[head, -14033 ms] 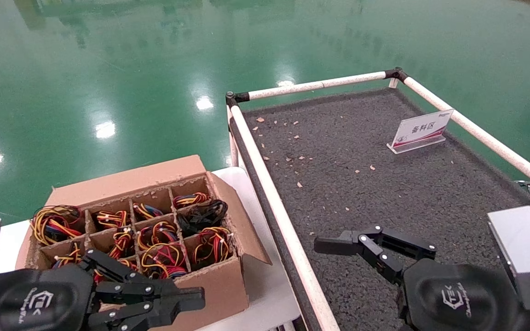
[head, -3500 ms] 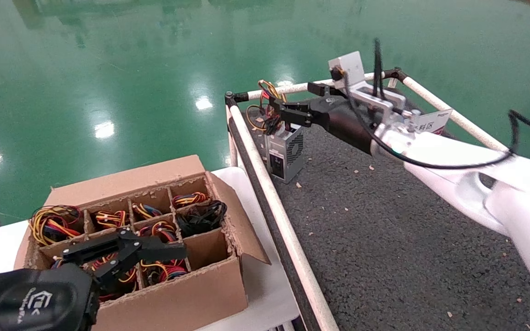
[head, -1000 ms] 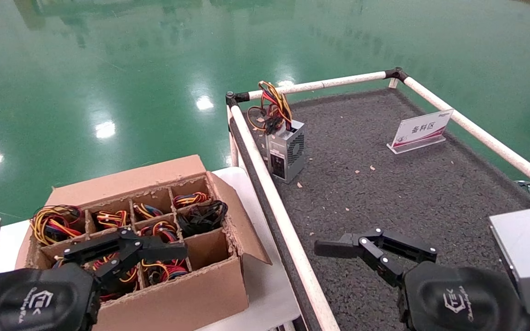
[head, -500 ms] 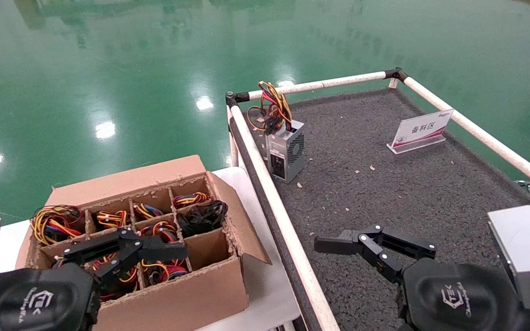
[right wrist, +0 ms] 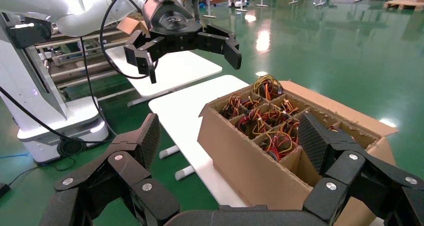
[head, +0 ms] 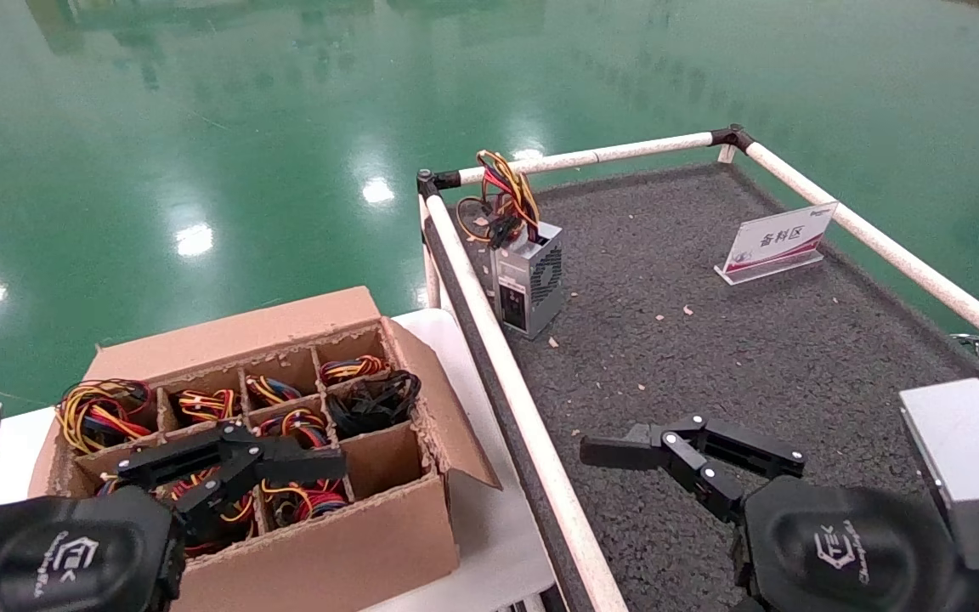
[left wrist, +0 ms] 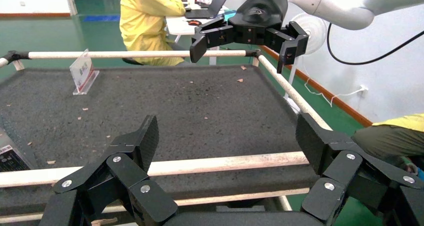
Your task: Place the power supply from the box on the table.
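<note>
The power supply (head: 529, 285) stands upright on the table (head: 753, 357) near its far left corner, its coloured wires (head: 502, 200) sticking up; nothing touches it. A corner of the power supply (left wrist: 12, 153) shows in the left wrist view. The box (head: 311, 527) sits on a white tabletop to the left, and one near compartment (head: 383, 459) holds nothing. My right gripper (head: 693, 450) hovers open over the table's near part, far from the unit. My left gripper (head: 230, 463) hangs open above the box's near compartments. Each wrist view shows its own gripper open and empty: left gripper (left wrist: 227, 136), right gripper (right wrist: 228, 136).
White pipe rails (head: 511, 374) frame the table. A small sign stand (head: 777, 242) sits at the far right of the mat. Cardboard crumbs dot the mat. Wire bundles fill the other compartments of the box (right wrist: 260, 151). People sit beyond the table (left wrist: 150, 16).
The power supply went from the box to the table's far left corner. My right gripper let go of its wires and drew back to the near edge. My left gripper opened over the box.
</note>
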Robot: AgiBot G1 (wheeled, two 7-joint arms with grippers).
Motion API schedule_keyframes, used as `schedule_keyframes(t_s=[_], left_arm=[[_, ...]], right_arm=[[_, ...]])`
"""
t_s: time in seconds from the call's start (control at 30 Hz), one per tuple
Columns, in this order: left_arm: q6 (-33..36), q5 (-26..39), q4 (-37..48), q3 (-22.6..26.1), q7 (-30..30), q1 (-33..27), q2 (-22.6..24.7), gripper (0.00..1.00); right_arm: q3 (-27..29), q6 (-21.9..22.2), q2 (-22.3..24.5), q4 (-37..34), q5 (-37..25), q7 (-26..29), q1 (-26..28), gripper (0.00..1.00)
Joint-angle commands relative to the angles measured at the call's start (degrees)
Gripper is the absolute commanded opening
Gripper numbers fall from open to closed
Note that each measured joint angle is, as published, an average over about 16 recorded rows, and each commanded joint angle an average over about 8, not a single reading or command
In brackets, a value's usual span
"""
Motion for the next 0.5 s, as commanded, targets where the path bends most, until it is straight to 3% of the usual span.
schedule_keyframes(t_s=[0.03, 0.5], left_arm=[[0.0, 0.0, 0.0, 0.0, 0.0, 0.0, 0.0, 1.0], [0.0, 0.0, 0.0, 0.0, 0.0, 0.0, 0.0, 1.0]], right_arm=[[0.0, 0.0, 0.0, 0.0, 0.0, 0.0, 0.0, 1.0], [0.0, 0.0, 0.0, -0.1, 0.0, 0.0, 0.0, 1.0]])
